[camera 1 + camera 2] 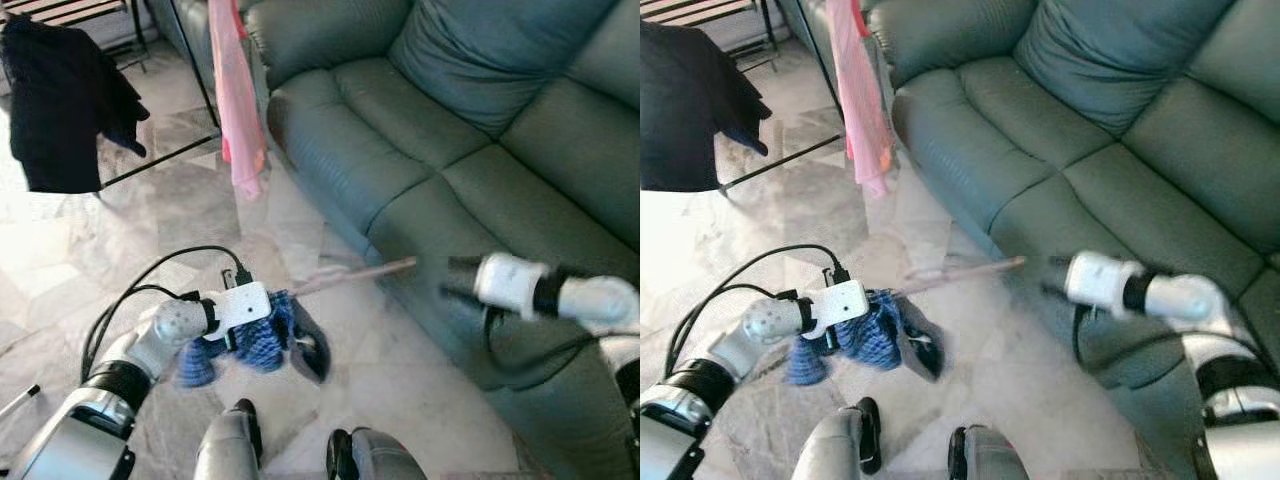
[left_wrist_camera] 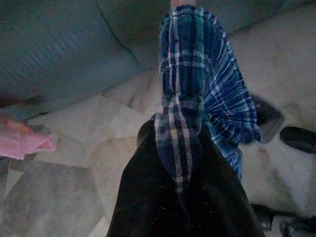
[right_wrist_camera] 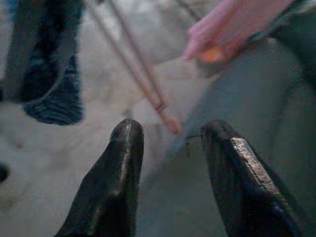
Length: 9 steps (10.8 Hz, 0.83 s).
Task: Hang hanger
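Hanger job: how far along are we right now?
Picked up: the left gripper holds the hanger with the blue plaid garment low over the floor. In hand: the right gripper, fingers open, points at the hanger's free end without touching. Left: carrying it to the black rack beside the pink garment and hanging it.

silver arms with black joint bands, white wrist housings, looping black cables, glossy tapered black fingers (image 3: 116,182).

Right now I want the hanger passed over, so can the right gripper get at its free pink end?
Probably yes. The right gripper is open, with the hanger's pink tip just ahead of its fingers and nothing between them; the left gripper holds the end draped in plaid cloth.
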Motion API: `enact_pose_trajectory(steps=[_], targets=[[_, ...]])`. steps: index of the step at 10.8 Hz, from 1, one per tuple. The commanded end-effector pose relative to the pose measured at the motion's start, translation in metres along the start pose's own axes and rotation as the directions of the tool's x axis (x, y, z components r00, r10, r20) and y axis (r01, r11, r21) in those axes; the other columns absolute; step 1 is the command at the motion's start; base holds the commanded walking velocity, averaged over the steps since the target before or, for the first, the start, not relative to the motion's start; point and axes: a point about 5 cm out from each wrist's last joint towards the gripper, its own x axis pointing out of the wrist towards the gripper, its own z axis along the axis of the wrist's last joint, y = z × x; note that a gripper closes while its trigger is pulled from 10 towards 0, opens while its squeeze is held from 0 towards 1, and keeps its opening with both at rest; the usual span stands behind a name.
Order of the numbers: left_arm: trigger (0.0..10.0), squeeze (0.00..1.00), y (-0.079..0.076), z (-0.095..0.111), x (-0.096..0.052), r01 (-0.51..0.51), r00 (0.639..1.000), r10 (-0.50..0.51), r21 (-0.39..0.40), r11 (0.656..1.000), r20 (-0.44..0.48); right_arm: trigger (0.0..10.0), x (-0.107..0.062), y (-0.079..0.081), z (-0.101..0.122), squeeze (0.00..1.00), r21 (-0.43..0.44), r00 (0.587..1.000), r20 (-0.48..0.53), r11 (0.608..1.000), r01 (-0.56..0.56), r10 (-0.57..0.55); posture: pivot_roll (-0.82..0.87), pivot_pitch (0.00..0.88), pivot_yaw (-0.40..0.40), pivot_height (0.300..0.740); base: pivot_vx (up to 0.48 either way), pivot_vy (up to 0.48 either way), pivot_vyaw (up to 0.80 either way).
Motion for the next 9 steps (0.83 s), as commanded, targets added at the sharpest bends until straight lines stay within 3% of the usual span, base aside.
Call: enact_pose_trajectory(steps=[1,2,3,5,6,7,8,9], targets=[[0.0,0.0,0.0,-0.003,0.001,-0.061,0.998,0.061,-0.086,0.994,0.001,10.0,-0.005,-0.017,0.005,1.0,0.013,0.986,0.044,0.987,0.163,-0.163,-0.03,0.156,-0.053,0.74,0.0,0.0,0.0],[0.0,0.0,0.001,-0.004,0.002,-0.099,0.995,0.099,-0.145,0.985,-0.005,10.0,-0.004,-0.024,0.008,1.0,0.015,0.957,0.075,0.96,0.281,-0.281,-0.03,0.158,-0.052,0.74,0.0,0.0,0.0],[0.0,0.0,-0.002,-0.004,0.005,-0.089,0.996,0.091,-0.235,0.968,-0.004,10.0,-0.001,-0.024,0.01,1.0,0.052,0.9,0.104,0.906,0.42,-0.424,-0.03,0.157,-0.051,0.74,0.0,0.0,0.0],[0.0,0.0,0.003,0.01,0.01,-0.142,0.98,0.187,-0.422,0.895,0.067,10.0,-0.002,-0.024,0.006,1.0,0.201,0.684,0.065,0.68,0.705,-0.727,-0.03,0.161,-0.048,0.74,0.0,0.0,0.0],[0.0,0.0,0.009,0.023,0.008,-0.134,0.971,0.205,-0.427,0.894,0.126,10.0,-0.003,-0.016,0.002,1.0,0.279,0.581,0.031,0.565,0.776,-0.814,-0.03,0.169,-0.045,0.74,0.0,0.0,0.0],[0.0,0.0,0.018,0.033,0.004,-0.143,0.959,0.231,-0.426,0.893,0.163,10.0,-0.002,-0.011,0.001,1.0,0.32,0.523,0.005,0.496,0.807,-0.853,-0.03,0.171,-0.041,0.74,0.0,0.0,0.0],[0.0,0.0,0.029,0.042,-0.002,-0.164,0.945,0.26,-0.401,0.901,0.198,10.0,0.003,-0.002,0.0,1.0,0.348,0.507,-0.021,0.469,0.812,-0.862,-0.02,0.171,-0.041,0.74,0.0,0.0,0.0],[0.0,0.0,0.04,0.057,-0.01,-0.164,0.926,0.278,-0.391,0.906,0.256,10.0,0.015,0.009,-0.002,1.0,0.38,0.538,-0.068,0.477,0.793,-0.84,-0.02,0.172,-0.04,0.74,0.0,0.0,0.0]])
